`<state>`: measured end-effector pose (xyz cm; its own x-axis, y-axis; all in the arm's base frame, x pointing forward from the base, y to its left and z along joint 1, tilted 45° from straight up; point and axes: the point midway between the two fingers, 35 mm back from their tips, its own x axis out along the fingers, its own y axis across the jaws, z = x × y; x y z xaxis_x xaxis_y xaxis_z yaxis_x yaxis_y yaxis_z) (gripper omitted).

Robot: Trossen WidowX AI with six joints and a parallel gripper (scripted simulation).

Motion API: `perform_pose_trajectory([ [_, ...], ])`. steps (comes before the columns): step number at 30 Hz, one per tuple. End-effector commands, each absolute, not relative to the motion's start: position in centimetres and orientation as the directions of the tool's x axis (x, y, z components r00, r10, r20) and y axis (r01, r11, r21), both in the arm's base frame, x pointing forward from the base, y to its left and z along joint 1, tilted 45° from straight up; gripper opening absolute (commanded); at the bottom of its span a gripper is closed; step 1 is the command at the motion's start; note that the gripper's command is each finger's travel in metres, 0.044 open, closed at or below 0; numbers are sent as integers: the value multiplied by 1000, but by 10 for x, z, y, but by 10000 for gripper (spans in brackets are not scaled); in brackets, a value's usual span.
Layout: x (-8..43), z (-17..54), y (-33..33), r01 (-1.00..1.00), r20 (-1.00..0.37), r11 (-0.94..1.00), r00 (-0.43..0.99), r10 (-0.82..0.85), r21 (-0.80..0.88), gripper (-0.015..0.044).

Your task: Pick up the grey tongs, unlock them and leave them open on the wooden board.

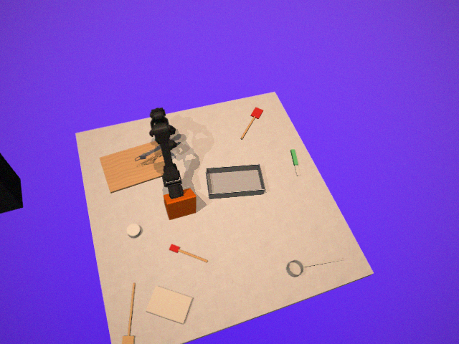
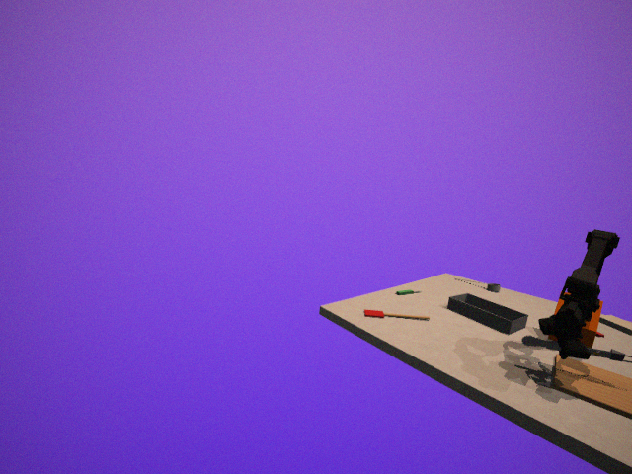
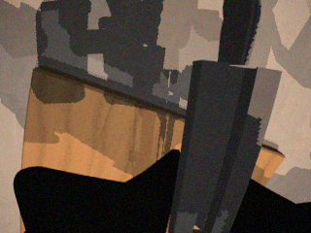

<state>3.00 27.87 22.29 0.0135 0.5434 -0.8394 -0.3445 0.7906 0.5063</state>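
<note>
The grey tongs [image 1: 149, 153] [image 2: 616, 355] [image 3: 214, 141] hang above the wooden board [image 1: 122, 170] [image 2: 607, 391] [image 3: 87, 155] and its edge, looking roughly level in the exterior view. Their two arms look close together in the wrist view; the lock is not readable. My gripper [image 2: 575, 349] [image 3: 190, 158] is shut on the tongs, with black fingers on both sides of them. In the top view the arm partly hides the grip. The roasting tin [image 1: 236, 194] [image 2: 479, 313] stands apart with no tongs on it.
The orange base block [image 1: 181, 208] stands between board and tin. A red spatula [image 1: 256, 112] [image 2: 373, 313] and a green-handled tool [image 1: 293, 157] [image 2: 404, 292] lie beyond the tin. Another red spatula [image 1: 174, 248], a round white object [image 1: 133, 229], a beige slab [image 1: 169, 304] and a strainer [image 1: 288, 269] lie elsewhere.
</note>
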Motion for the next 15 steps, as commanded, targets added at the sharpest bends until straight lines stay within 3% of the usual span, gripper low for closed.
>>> perform_pose_trajectory([
  [1, 20, 227, 280, -327, -836, 794, 22, 549, 513, -150],
  [15, -25, 233, 282, -265, -821, 799, 46, 569, 540, -150],
])
